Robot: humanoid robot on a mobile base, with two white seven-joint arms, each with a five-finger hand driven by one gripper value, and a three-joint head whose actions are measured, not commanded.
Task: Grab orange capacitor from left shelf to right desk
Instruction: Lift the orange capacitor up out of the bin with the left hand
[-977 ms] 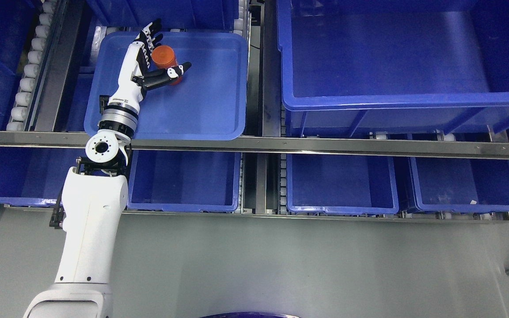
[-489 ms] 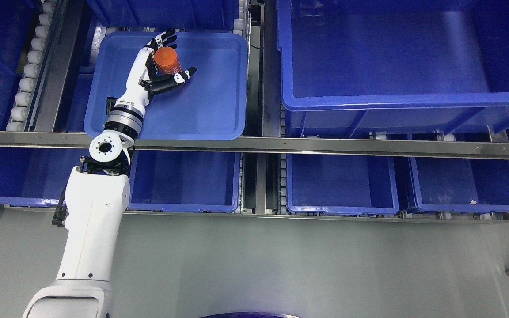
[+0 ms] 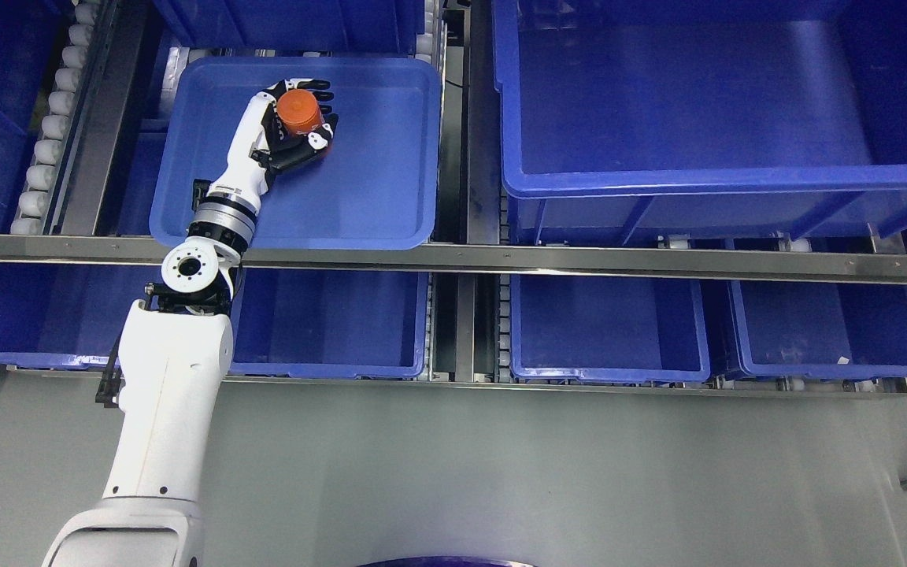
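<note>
An orange capacitor [image 3: 299,111], a short cylinder seen from its top, stands in the upper left part of a shallow blue tray [image 3: 375,181] on the left shelf. My left hand [image 3: 302,118] is wrapped around it: the fingers [image 3: 320,96] curl over its far side and the thumb [image 3: 313,142] presses its near side. The white left arm rises from the lower left and crosses the steel shelf rail into the tray. The capacitor's lower body is hidden by the hand.
A steel rail [image 3: 579,260] runs across the shelf front. A large deep blue bin [image 3: 705,181] sits to the right of the tray. Smaller blue bins [image 3: 607,331] line the lower level. Grey floor lies below the shelf.
The left hand has moved down and closed: fingers and thumb, spread beside the capacitor a second ago, now curl around it. The capacitor now shows its top face.
</note>
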